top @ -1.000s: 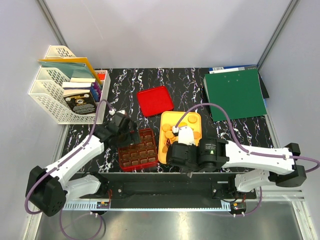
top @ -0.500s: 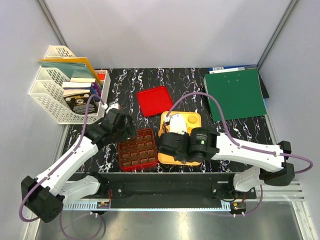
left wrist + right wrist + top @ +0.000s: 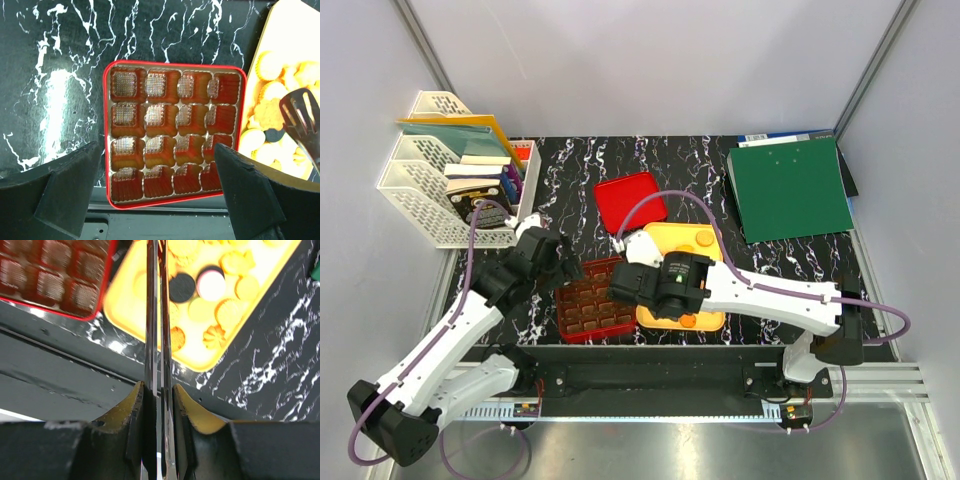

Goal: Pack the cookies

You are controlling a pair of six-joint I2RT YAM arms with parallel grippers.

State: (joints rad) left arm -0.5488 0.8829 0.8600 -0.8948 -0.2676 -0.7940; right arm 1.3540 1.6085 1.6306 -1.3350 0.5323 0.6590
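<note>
The cookies point(image 3: 220, 285) are small round and flower-shaped biscuits, mostly orange, with one black and one pink, lying in the yellow tray point(image 3: 200, 366). They also show in the left wrist view point(image 3: 272, 100) and the top view point(image 3: 703, 240). The red grid box point(image 3: 595, 300) lies left of the tray, and its cells point(image 3: 172, 130) look empty. My left gripper point(image 3: 157, 165) is open above the box. My right gripper point(image 3: 159, 390) is shut on metal tongs point(image 3: 156, 315), whose slotted tip point(image 3: 300, 117) hangs over the tray's left part.
A red lid point(image 3: 630, 200) lies behind the box and tray. A green binder point(image 3: 790, 188) is at the back right. A white file rack point(image 3: 450, 185) stands at the back left. The black table rail runs along the near edge.
My right arm has swung left across the yellow tray toward the red box, uncovering the tray's right part. My left arm has risen a little above the box.
</note>
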